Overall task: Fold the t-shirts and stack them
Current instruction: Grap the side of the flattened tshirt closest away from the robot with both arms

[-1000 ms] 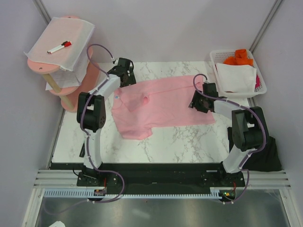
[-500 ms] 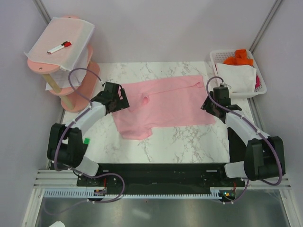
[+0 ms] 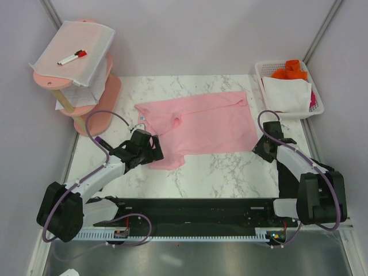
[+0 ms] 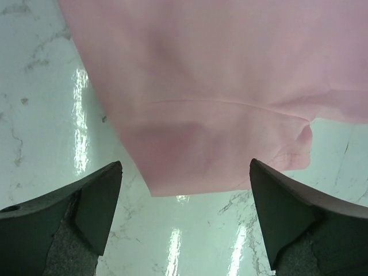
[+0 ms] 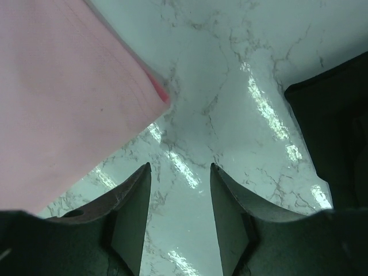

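The light pink t-shirt is spread flat across the middle of the marble table. The left gripper is held wide open and empty, just off the shirt's near-left hem. The right gripper is parted with nothing held, beside the shirt's near-right corner. Bare marble is left along the near edge. The black t-shirt is seen at the table's right edge.
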Controlling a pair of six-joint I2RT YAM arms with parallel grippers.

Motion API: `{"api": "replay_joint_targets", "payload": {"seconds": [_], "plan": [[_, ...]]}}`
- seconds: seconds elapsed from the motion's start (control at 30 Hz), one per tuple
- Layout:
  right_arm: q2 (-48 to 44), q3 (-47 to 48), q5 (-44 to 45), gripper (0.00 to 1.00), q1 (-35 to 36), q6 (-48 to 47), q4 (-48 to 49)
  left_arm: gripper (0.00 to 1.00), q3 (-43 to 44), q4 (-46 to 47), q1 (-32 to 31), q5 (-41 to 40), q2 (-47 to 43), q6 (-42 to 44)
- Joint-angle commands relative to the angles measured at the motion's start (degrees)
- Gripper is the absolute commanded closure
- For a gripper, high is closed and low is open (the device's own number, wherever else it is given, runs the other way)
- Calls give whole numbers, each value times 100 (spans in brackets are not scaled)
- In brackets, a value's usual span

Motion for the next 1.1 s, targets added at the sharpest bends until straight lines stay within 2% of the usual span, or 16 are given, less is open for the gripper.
{"api": "replay_joint_targets", "payload": {"seconds": [0.0,0.23,0.27,0.3,0.33,0.47,0.83,0.93,0.97,1.07], "plan": [[135,-20,265,48,-44,175,587,2,-324,68,-139,-193,-196,-506],[1038,173,-84,51,-114,324,1274,2,-579,95,-253,-334,-258,-708],[1127,173,-146,76,-123,359,1371,2,-588,112,-279,-351,-249,-717],[1285,164,-260,92,-114,369,1528,3,-614,130,-288,-369,-232,-735],[1339,156,-322,100,-114,386,1599,4,-658,217,-323,-386,-231,-761],[1445,112,-481,100,-123,413,1802,10,-728,332,-411,-387,-91,-866],[1058,42,-533,100,-123,246,1864,19,-939,1210,-596,-633,559,-1130],[1014,50,-568,100,-123,211,1864,29,-843,1308,-613,-528,718,-1130],[1005,41,-595,100,-123,193,1864,35,-808,1299,-622,-475,709,-1122],[856,15,-630,100,-123,158,1838,36,-807,1255,-701,-299,473,-1121]]}}
